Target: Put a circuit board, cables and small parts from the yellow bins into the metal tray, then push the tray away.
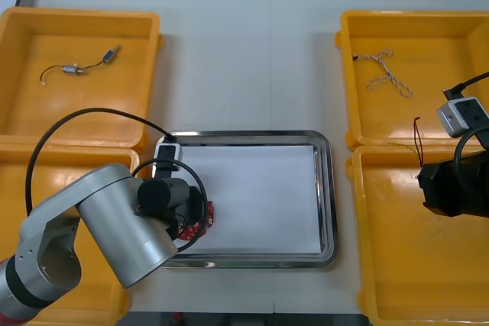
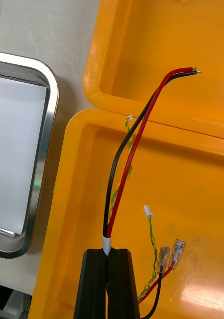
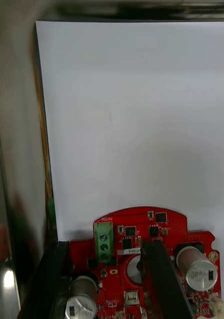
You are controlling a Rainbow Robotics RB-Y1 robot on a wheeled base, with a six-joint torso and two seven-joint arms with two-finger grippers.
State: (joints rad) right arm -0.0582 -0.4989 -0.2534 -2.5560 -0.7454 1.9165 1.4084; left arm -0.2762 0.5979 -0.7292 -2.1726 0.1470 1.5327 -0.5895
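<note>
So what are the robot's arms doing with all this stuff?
It's filling the metal tray. The left claw is letting go of a round red circuit board at the left side of the tray's white inside. The right claw pinches a red and black cable partway along, over the nearer yellow bin on the right. Nothing else is in the tray yet.
</note>
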